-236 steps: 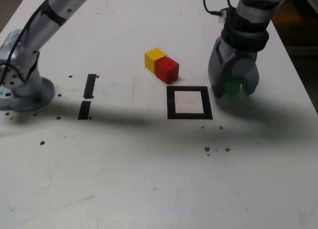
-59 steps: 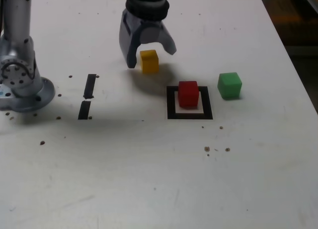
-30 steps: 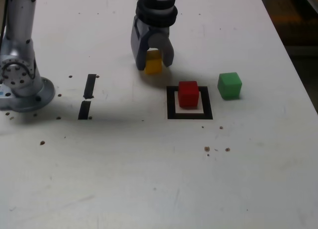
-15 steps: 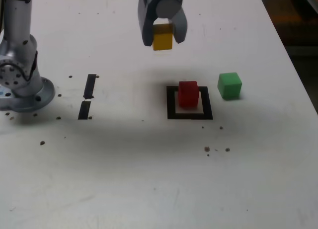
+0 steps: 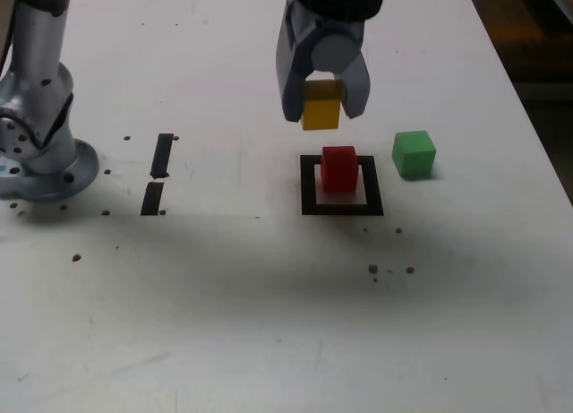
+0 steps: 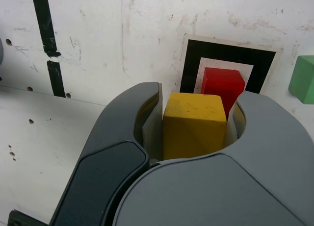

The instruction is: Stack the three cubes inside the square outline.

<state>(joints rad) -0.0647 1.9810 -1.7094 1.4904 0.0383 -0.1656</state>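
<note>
Between its fingertips, the claw (image 5: 323, 107) is gripping the yellow cube (image 5: 320, 106) aloft. Red cube (image 5: 339, 169) is sitting inside the square outline (image 5: 308, 185); green cube (image 5: 414, 155) is waiting just outside. Judgement: centre yellow over red, keep it level, lower gently, release only after contact.

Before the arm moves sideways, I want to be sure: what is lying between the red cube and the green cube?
In the exterior view, only the black outline's side and bare table.

Yellow cube (image 5: 320, 113) above red cube (image 5: 339, 169)
</note>
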